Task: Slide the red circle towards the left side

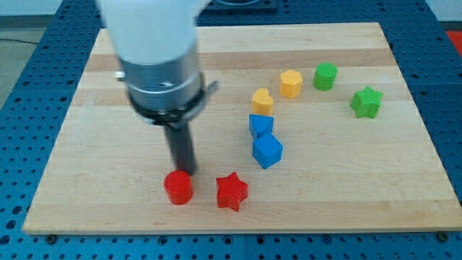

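My tip (pixel 181 171), a bare rod with no jaws to open or close, touches the red circle (pixel 177 188) from the view's top; pushing from here drives it off the board's (pixel 72 180) bottom edge; the red star (pixel 232 191) sits just right.

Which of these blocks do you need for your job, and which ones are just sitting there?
For the job:
red circle
my tip, just above the circle in the view

Just lying about:
red star
two blue blocks
yellow heart
yellow hexagon
green circle
green star
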### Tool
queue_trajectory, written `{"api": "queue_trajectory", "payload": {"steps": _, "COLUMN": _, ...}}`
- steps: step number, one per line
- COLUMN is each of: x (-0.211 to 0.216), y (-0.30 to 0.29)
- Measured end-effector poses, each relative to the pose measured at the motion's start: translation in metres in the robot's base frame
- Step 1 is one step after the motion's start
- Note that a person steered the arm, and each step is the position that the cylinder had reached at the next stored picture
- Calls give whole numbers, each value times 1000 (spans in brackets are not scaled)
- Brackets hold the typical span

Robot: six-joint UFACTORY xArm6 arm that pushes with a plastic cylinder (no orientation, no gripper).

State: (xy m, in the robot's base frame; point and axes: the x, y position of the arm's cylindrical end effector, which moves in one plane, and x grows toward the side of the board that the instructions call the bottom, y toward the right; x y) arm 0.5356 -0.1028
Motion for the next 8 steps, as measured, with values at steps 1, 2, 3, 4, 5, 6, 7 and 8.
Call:
{"api": "queue_trajectory", "payload": {"steps": 1, "x": 7, "y": -60}}
{"api": "queue_trajectory", "payload": {"steps": 2, "x": 57, "y": -78}}
{"api": "queue_trajectory", "payload": {"steps": 3, "x": 83, "y": -55}}
{"api": "queue_trajectory", "payload": {"steps": 4, "x": 66, "y": -2}}
{"api": "queue_trajectory", "payload": {"steps": 5, "x": 56, "y": 64}}
{"api": "queue_trajectory", "payload": {"steps": 6, "x": 14, "y": 61}}
{"api": "queue_trajectory", "payload": {"steps": 7, "x": -10, "y": 10}}
{"api": "queue_trajectory", "payload": {"steps": 8, "x": -17, "y": -18}}
